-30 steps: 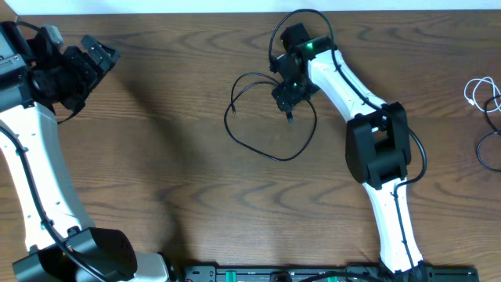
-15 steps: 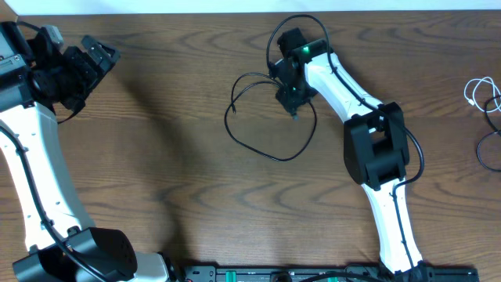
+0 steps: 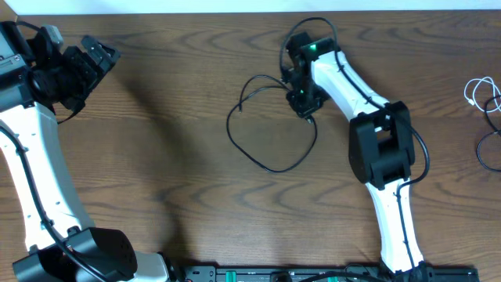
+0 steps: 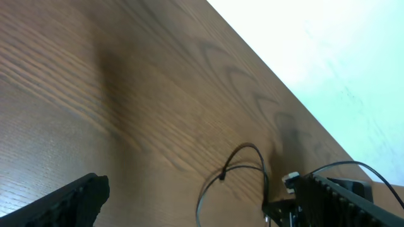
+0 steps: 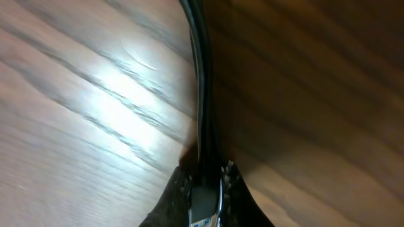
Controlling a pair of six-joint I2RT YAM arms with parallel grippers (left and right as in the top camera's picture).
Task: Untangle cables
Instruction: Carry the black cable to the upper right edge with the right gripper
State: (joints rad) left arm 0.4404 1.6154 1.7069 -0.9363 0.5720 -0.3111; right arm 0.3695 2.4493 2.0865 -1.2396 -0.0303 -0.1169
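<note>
While slack, black cable (image 5: 202,94) inside right claw (image 5: 205,175)

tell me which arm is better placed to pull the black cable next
Right: the right gripper is shut on the black cable; the left gripper hangs open, far off to the side.

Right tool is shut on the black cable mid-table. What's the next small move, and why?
Probably raise the right tool slightly and draw it rightward. It pinches the black cable, whose rest lies in a slack loop that seems to cross itself on its left side; a gentle pull should open that loop.
</note>
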